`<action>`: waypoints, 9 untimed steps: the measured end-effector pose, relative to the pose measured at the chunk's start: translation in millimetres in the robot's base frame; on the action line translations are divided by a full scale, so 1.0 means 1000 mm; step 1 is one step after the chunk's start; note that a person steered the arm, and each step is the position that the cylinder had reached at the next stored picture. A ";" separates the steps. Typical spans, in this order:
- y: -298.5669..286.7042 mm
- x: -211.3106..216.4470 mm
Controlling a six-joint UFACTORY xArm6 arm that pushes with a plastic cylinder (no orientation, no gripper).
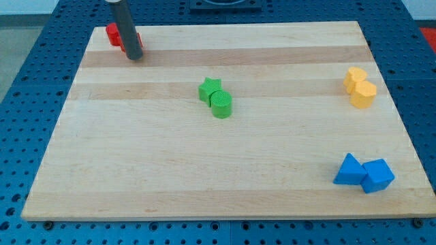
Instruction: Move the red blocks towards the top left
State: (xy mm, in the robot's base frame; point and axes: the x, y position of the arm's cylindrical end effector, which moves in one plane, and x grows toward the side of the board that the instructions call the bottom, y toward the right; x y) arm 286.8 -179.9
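Two red blocks sit at the board's top left corner, touching each other. One red block (112, 33) shows left of the rod; the other red block (138, 40) is mostly hidden behind the rod, so their shapes cannot be made out. My tip (134, 57) rests on the board just below and to the right of them, touching or nearly touching the hidden one.
A green star (210, 88) and a green cylinder (221, 105) touch near the board's middle. Two yellow blocks (360, 88) sit at the right edge. A blue triangle (349, 170) and a blue cube (377, 175) sit at the bottom right. The wooden board (136, 163) lies on a blue perforated table.
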 end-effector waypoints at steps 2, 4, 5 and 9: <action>0.046 -0.032; 0.009 -0.040; -0.006 -0.039; -0.044 -0.021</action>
